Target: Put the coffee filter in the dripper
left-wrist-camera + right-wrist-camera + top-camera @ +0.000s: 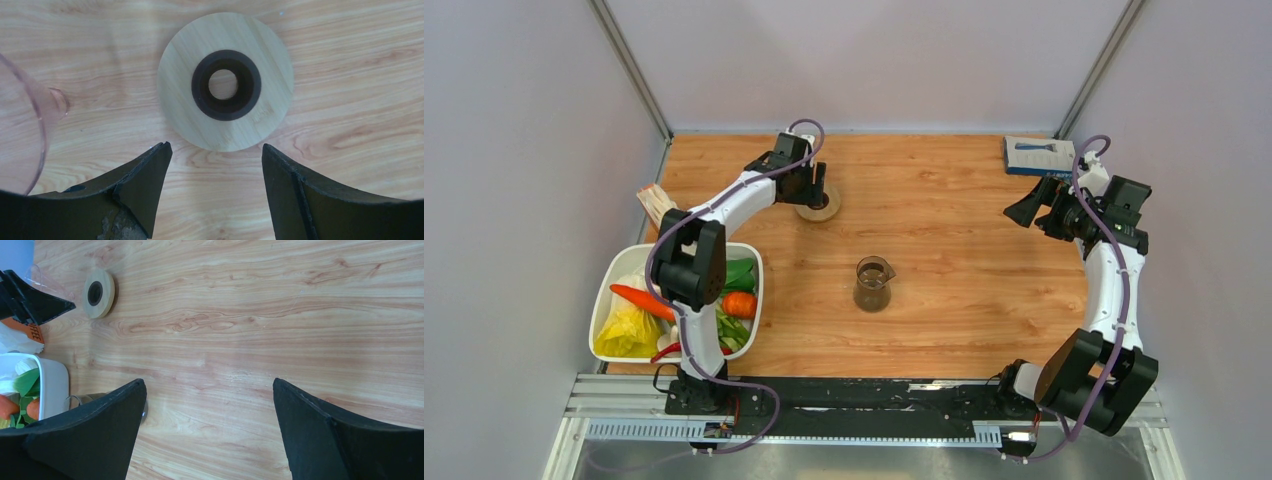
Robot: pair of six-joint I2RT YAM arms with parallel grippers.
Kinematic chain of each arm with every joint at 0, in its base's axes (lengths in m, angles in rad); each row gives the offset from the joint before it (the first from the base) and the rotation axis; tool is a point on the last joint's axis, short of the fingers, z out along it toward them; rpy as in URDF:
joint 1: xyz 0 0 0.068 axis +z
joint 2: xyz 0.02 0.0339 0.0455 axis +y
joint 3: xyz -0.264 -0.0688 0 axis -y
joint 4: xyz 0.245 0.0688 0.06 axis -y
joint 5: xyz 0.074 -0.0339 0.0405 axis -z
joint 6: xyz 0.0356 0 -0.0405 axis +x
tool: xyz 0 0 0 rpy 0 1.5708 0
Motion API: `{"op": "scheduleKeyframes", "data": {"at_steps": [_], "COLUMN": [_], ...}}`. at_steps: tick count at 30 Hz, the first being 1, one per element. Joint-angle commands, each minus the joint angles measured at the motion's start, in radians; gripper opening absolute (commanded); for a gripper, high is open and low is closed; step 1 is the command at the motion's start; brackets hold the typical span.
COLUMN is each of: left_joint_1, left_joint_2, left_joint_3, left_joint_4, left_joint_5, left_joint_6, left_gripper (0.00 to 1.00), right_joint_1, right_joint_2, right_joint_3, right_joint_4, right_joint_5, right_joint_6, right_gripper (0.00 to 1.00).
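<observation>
Wood-grain table between grey walls. Beyond the brown glass cup, toward the far edge, a tan ring rests flat on the wood. The left gripper hangs just short of that ring, jaws apart, holding nothing. The right gripper, well right of the cup, is spread wide and empty.

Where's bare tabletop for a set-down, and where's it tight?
Biggest bare patch: between the glass cup and the right gripper, down to the near edge. Second: far strip between the tan ring and the blue box. Tight: left side, with the vegetable tray and the left gripper at the tan ring.
</observation>
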Motion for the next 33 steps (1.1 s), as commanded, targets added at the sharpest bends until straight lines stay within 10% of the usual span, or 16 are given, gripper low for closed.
{"op": "scheduleKeyframes", "data": {"at_steps": [1, 33], "left_joint_1": [0.013, 0.050], "left_joint_2": [0.030, 0.252], "left_joint_3": [0.018, 0.144], "left_joint_4": [0.070, 0.100], "left_joint_5": [-0.054, -0.121], "left_joint_6": [-0.046, -0.048], "left_gripper": [0.77, 0.78], "right_joint_1": [0.001, 0.001], "right_joint_2": [0.007, 0.044], "right_joint_3": [0.026, 0.027], "right_joint_4": [0.002, 0.004], "right_joint_5": [-0.012, 0.005], "right_joint_6": [-0.014, -0.020], "right_gripper": [1.00, 1.00]}}
